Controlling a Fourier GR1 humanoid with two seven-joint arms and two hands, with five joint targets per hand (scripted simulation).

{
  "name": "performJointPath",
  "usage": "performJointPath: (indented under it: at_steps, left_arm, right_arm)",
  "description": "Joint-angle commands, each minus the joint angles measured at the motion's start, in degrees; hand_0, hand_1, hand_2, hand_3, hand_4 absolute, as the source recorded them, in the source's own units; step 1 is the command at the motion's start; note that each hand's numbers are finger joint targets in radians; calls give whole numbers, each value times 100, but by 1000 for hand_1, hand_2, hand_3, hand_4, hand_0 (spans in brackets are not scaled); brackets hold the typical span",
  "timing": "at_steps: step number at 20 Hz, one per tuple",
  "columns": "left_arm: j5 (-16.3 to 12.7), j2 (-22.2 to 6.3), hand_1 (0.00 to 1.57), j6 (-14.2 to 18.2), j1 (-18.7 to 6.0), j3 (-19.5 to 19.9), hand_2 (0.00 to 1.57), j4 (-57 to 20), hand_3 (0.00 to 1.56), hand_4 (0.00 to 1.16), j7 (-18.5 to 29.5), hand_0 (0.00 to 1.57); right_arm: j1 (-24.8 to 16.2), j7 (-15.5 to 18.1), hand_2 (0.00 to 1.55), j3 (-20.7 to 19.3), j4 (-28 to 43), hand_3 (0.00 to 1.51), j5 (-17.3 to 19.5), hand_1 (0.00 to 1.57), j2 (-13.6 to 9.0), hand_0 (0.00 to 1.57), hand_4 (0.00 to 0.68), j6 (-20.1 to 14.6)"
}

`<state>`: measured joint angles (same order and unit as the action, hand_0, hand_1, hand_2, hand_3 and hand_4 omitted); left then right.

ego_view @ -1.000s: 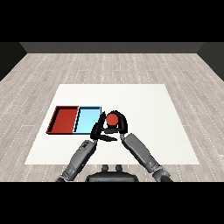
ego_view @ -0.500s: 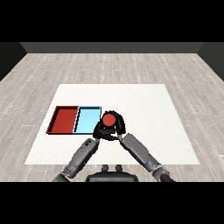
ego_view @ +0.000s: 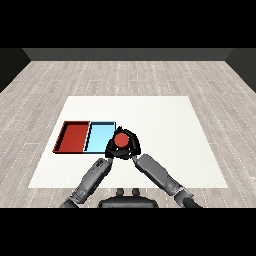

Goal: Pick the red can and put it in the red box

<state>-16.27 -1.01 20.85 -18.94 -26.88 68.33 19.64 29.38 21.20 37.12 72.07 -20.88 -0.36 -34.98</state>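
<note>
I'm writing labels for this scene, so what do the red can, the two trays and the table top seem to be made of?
The small red cylindrical can looks like painted metal, though its flat matte top leaves that open. The shallow red tray and shallow light blue tray look like thin moulded plastic, with plain colour and low walls. The white table seems a matte laminate, showing no grain.

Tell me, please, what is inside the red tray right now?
The red tray shows only its bare red floor. The red can is not in it: the right hand curls round the can, beside the light blue tray. No part of the red tray is covered.
</note>
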Motion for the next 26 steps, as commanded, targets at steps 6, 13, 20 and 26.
performJointPath:
  at_steps: [6, 13, 20, 26]
  left_arm:
    - [27, 96, 1510, 1348, -196, -351, 1471, 73, 1387, 878, -690, 1510]
    - [-36, 95, 1571, 1670, -653, -58, 1515, 116, 1414, 958, -584, 1571]
    - [142, 94, 1571, 1678, -320, -52, 1529, -11, 1455, 1118, -174, 1571]
    - [154, 99, 1571, 1746, -285, -128, 1529, -29, 1455, 1118, -103, 1571]
  right_arm:
    - [209, 58, 1468, 174, -138, 1384, -392, 1549, 33, 1549, 614, -140]
    - [232, 34, 1441, 51, -57, 1377, -457, 1434, 32, 1434, 618, -123]
    - [-77, -410, 0, 210, 515, 0, -140, 0, -308, 0, 0, -45]
    - [197, -502, 0, 11, 148, 0, 233, 0, 33, 0, 0, -32]
